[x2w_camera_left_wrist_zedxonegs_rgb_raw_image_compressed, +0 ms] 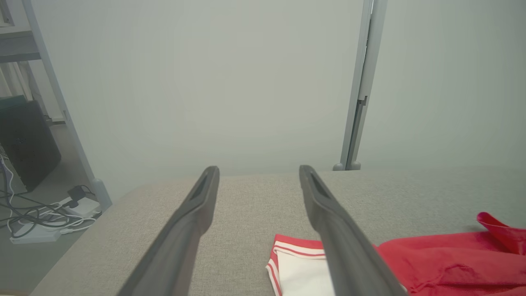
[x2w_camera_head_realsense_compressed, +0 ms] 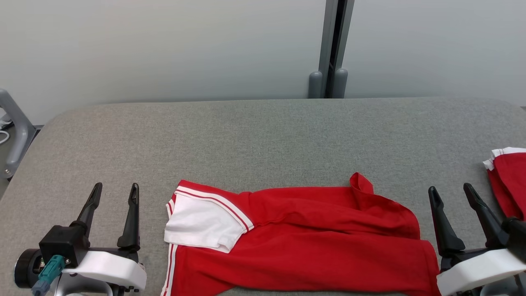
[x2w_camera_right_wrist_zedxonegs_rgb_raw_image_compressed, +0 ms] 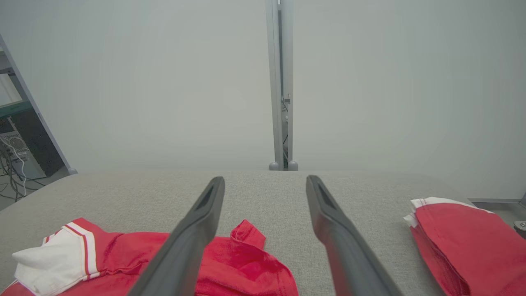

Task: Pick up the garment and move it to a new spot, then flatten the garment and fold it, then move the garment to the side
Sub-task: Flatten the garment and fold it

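The garment [x2w_camera_head_realsense_compressed: 308, 238] lies rumpled on the table [x2w_camera_head_realsense_compressed: 263, 135] near its front edge, between the grippers. The left gripper [x2w_camera_head_realsense_compressed: 116, 186] and right gripper [x2w_camera_head_realsense_compressed: 450, 188] are released, jaws spread, holding nothing. A second garment [x2w_camera_head_realsense_compressed: 509, 181] lies at the table's right edge.

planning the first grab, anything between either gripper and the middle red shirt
Nothing visible: bare table separates the left gripper from the red shirt, and the right gripper sits beside its other end. The second red garment lies beyond it, not between.
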